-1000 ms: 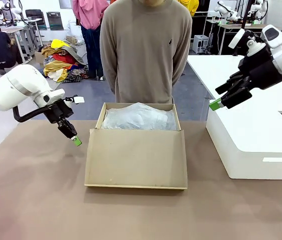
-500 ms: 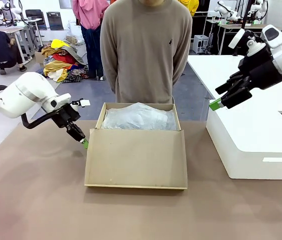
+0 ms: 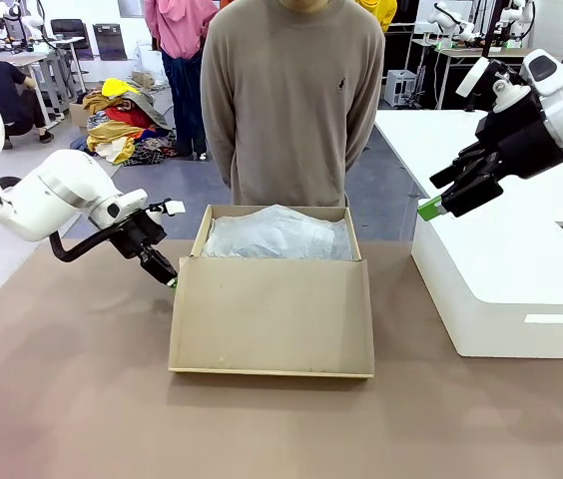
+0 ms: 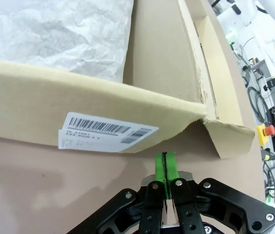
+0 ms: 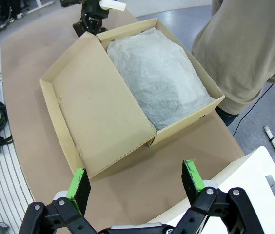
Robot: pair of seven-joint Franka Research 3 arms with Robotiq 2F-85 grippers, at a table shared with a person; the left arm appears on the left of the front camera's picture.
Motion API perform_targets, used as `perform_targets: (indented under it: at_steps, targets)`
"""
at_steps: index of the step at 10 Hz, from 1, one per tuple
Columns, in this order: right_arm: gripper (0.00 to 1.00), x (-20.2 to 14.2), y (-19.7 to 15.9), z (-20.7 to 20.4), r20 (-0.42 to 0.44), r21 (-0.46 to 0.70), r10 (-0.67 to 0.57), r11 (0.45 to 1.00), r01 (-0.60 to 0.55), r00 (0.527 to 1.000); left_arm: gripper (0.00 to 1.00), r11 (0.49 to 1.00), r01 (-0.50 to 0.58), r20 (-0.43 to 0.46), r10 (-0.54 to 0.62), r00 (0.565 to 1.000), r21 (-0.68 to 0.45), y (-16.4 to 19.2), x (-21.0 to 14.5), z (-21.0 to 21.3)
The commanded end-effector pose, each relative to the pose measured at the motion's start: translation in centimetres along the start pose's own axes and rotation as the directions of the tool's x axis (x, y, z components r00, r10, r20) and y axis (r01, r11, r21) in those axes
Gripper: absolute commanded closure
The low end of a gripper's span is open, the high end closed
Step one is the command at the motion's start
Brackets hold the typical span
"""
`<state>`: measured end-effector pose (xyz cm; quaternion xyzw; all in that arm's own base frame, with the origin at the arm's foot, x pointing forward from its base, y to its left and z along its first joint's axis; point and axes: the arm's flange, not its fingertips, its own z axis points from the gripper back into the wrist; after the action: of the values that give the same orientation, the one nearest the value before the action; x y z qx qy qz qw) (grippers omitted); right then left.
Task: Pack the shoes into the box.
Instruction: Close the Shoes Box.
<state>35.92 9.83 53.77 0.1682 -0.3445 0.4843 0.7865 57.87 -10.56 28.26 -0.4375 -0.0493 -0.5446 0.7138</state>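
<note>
Front view: open shallow tan cardboard shoebox [image 3: 272, 299], white tissue paper [image 3: 277, 235] inside, mid-table; clenched, empty left gripper [image 3: 169, 279] has moved in to its left corner, likely for lid closing. Left wrist view: pressed-together green pads [image 4: 165, 166] beside the barcode label [image 4: 106, 132]. Right wrist view: right gripper [image 5: 136, 183] spread, empty, off to the right of the box.

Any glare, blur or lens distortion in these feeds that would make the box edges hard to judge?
Front view: even light, sharp, soft shadow along the box front edge. Left wrist view: wide-angle bend in the box wall, barcode label print too fine to read. Right wrist view: tissue paper bright but not blown out, edges clear.
</note>
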Motion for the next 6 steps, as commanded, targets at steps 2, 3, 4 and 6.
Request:
perform_targets:
  at_steps: [2, 3, 4, 6]
  targets:
    - [0.0, 0.0, -0.26, -0.16, 0.023, 0.013, 0.011, 1.0, -0.011, 1.0, 1.0, 1.0, 0.024, 0.041, -0.023, 0.999, -0.018, -0.17, -0.24, -1.14]
    - [0.0, 0.0, -0.26, -0.16, 0.023, 0.013, 0.011, 1.0, -0.011, 1.0, 1.0, 0.999, 0.021, 0.038, -0.02, 0.999, -0.035, -0.2, -0.22, -1.33]
    - [0.0, 0.0, -0.26, -0.16, 0.023, 0.013, 0.011, 1.0, -0.011, 1.0, 1.0, 0.998, 0.02, 0.051, -0.018, 0.999, -0.054, -0.28, -0.28, -1.41]
    - [0.0, 0.0, -0.26, -0.16, 0.023, 0.013, 0.011, 1.0, -0.011, 1.0, 1.0, 0.995, 0.03, 0.072, -0.023, 0.997, -0.098, -0.48, -0.2, -1.65]
